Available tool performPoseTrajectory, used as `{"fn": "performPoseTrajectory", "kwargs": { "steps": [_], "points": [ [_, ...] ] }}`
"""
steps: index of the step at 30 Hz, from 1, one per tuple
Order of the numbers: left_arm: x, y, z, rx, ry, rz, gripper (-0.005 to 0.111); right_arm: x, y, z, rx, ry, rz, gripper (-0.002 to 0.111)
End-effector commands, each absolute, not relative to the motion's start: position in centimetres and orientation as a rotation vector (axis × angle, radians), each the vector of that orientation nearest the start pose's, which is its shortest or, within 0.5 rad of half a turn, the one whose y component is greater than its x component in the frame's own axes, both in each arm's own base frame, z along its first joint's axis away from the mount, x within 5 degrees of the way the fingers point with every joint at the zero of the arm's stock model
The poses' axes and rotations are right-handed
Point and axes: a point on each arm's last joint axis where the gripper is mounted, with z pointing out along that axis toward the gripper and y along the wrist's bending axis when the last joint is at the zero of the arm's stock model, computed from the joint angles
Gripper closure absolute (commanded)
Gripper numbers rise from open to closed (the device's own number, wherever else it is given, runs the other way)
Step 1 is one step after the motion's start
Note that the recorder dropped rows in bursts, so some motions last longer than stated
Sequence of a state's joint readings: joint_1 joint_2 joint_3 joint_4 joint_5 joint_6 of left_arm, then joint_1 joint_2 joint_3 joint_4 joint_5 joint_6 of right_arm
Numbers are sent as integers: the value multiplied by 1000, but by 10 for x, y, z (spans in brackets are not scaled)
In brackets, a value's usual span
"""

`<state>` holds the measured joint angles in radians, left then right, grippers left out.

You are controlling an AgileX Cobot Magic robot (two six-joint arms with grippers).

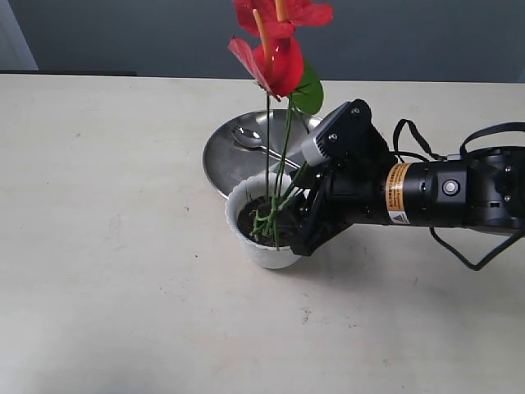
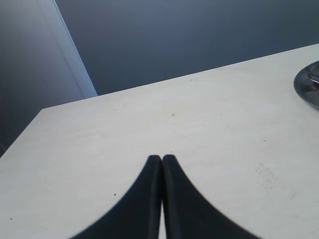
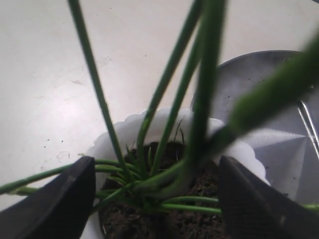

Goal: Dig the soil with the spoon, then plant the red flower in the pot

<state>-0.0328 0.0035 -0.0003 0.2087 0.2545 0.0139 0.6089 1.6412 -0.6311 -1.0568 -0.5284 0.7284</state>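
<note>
Now upright in the white pot (image 1: 244,234), the red flower (image 1: 277,51), with the thin green stems (image 1: 271,156) going down into the dark soil (image 1: 248,217). In the exterior view, both red blooms and the one green leaf high above the scalloped rim, the upper bloom cut by the top edge of the picture. The right wrist view limited to the lower part: stems (image 3: 172,104) rising out of the crumbly soil (image 3: 199,214), grass-like strands spreading low over it. Shown there, and not clearly from outside: the right fingers (image 3: 249,204) wide apart, one on each side of the stem base, not clamped on any stem. In the exterior view, only the dark right fingers (image 1: 308,234) low at the pot's right side, their spread hard to judge. Just behind the pot, a round steel plate (image 1: 220,160) with the spoon (image 1: 246,135) lying in it, bowl to the left. Under everything, the pale bench (image 1: 98,271). Only in the left wrist view, the left fingers (image 2: 154,172) pressed together above the bench, holding nothing, with a slice of the plate (image 2: 306,87) also in sight.
</note>
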Motion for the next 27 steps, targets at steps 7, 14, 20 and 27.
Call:
{"fn": "performPoseTrajectory", "kwargs": {
  "steps": [7,14,20,27],
  "points": [
    [55,3,192,171,1717,172,106,214,193,154,-1230,1966,611,33],
    [55,3,192,171,1717,172,106,214,192,156,-1218,1970,616,33],
    [55,3,192,171,1717,172,106,213,190,166,-1209,1949,582,33],
    [55,3,192,171,1717,172,106,212,189,166,-1211,1966,591,33]
  ]
}}
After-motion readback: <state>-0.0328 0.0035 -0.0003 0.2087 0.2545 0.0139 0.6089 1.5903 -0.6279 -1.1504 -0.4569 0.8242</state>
